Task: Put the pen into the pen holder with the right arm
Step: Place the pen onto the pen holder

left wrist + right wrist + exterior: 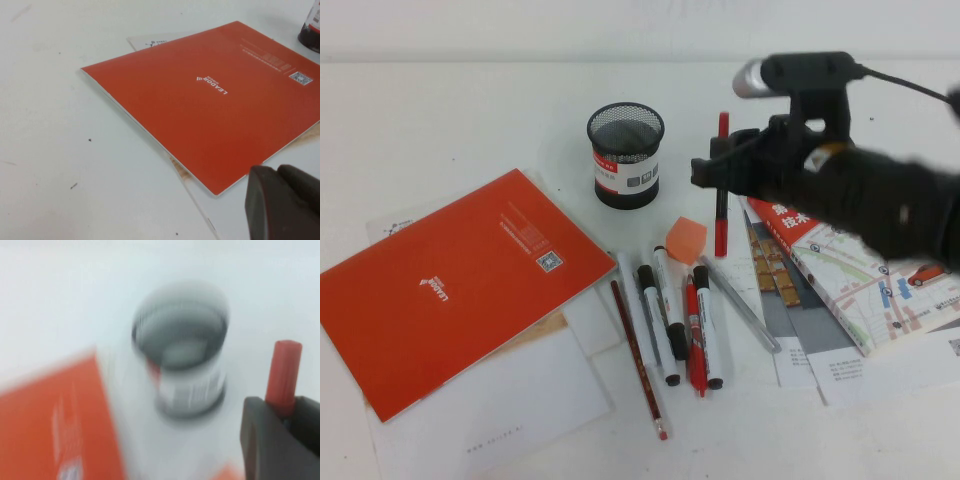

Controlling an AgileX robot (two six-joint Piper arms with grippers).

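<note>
Gripping the pen (pixel 722 190) at mid-length, the right tool (pixel 715 172) holds it upright above the surface, just right of the pen holder (pixel 626 155). Left tool (pixel 282 205) sits in front of the red booklet (pixel 220 100); grip state unclear.

White table (pixel 440 110), seen from above. At 12 o'clock, standing upright: mesh holder (pixel 625 165). At 9 o'clock, lying flat: red booklet (pixel 460 285), partly over white sheets (pixel 500 410) spreading toward 7. Near the centre: orange pad (pixel 686 238). Just below it, toward 6, laid side by side: red pencil (pixel 640 362), two black-capped markers (pixel 660 325), red marker (pixel 694 340), a further black-capped marker (pixel 708 325), grey pen (pixel 740 305). At 3 o'clock: map leaflet (pixel 850 280), overlapping printed papers (pixel 880 370) reaching toward 4.
</note>
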